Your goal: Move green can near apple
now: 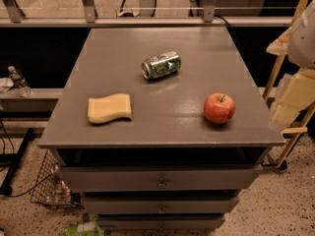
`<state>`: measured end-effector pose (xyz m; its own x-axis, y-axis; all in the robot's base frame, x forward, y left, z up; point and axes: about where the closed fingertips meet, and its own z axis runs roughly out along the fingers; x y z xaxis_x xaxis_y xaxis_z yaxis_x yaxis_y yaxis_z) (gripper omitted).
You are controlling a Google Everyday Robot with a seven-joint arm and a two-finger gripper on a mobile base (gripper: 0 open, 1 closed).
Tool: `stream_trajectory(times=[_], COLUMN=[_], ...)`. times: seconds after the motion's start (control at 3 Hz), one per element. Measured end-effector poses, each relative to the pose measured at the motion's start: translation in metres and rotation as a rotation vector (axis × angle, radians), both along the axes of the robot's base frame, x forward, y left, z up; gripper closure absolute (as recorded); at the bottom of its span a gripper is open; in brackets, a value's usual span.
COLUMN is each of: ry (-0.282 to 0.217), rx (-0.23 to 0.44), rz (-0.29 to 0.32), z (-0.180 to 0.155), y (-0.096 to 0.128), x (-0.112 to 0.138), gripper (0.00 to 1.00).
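- Three things lie on the grey table [123, 43] – a can, an apple and a sponge – each well apart from the others.
- Green can [161, 65]: on its side near the middle, towards the back, silver end facing left.
- Apple [219, 108]: upright, stem up, near the front right edge, in front of the can and to its right.
- Sponge [110, 108]: yellow and wavy, flat at the front left.
- Gripper [294, 100]: pale blocky shape at the right edge of the view, beyond the table's side, below a white rounded arm part [302, 41]. It holds nothing and touches none of the three things; whether it is apart or together, I cannot tell.
- Under the top, drawers [160, 180]; on a ledge at left, a bottle [18, 81].
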<state>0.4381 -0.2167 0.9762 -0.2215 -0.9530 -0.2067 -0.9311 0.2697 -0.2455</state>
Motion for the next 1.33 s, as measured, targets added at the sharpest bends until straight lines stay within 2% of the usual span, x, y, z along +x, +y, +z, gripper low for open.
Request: stream_trajectory(times=[0.33,0.67,1.0,1.33], ry=[0.000,-0.028,-0.045,-0.079], rx=[0.000,-0.026,-0.071,-0.117], rz=[0.000,0.081,0.210,0.313], z=[0.000,0.005,0.005,-0.008], y=[0.000,-0.003,-0.004,0.019], x=[0.000,0.028,0.077,0.140], gripper=[0.00,0.00,0.00,0.00])
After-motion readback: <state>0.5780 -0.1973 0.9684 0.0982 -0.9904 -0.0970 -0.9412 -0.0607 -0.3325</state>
